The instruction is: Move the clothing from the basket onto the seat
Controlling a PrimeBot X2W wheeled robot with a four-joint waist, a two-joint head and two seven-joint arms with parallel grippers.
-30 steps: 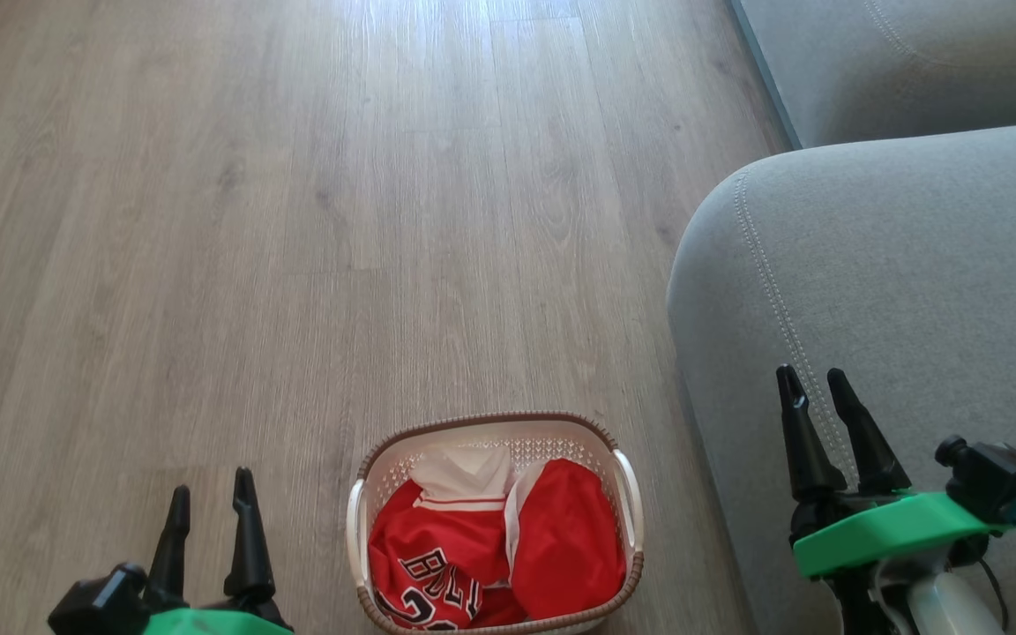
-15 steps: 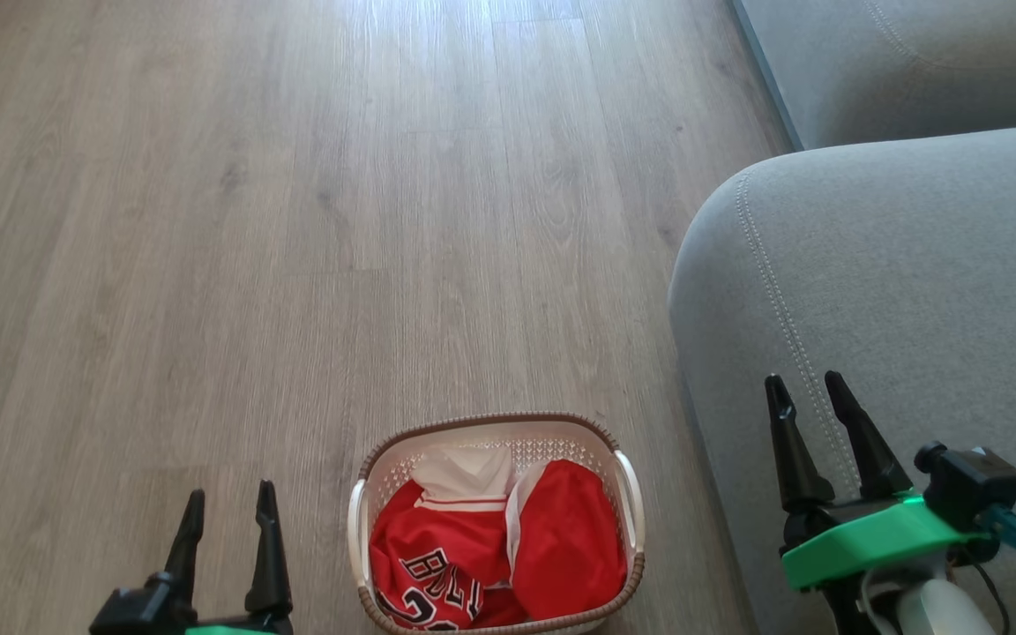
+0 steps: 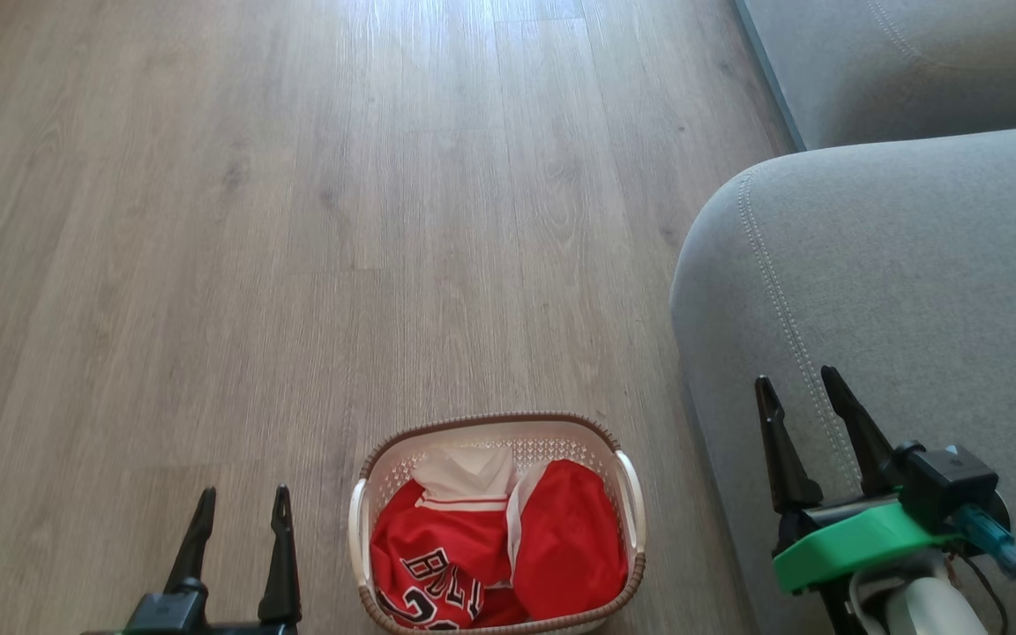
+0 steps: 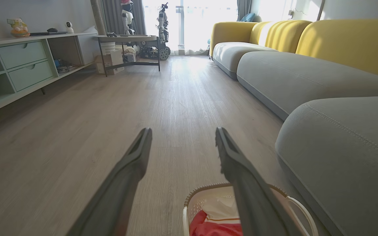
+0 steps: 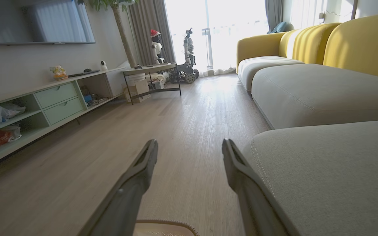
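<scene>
Wood floor [image 3: 296, 220] — wall TV [image 5: 44, 21] above low shelf unit [image 5: 54, 101], small table [image 5: 151, 69] beyond; yellow backrests [image 5: 363, 42] opposite.

Bare wooden floor [image 3: 296, 220] lies wide ahead and left of the basket [image 3: 490, 418], whose open top exposes the clothing [image 3: 570, 547], while the seat [image 3: 914, 265] bulks close on its right

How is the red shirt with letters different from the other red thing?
The jersey has black-and-white lettering and a striped white band; the shorts are plain red with a white edge. The jersey lies on the basket's left side, the shorts on its right. Both are red and crumpled inside it.
</scene>
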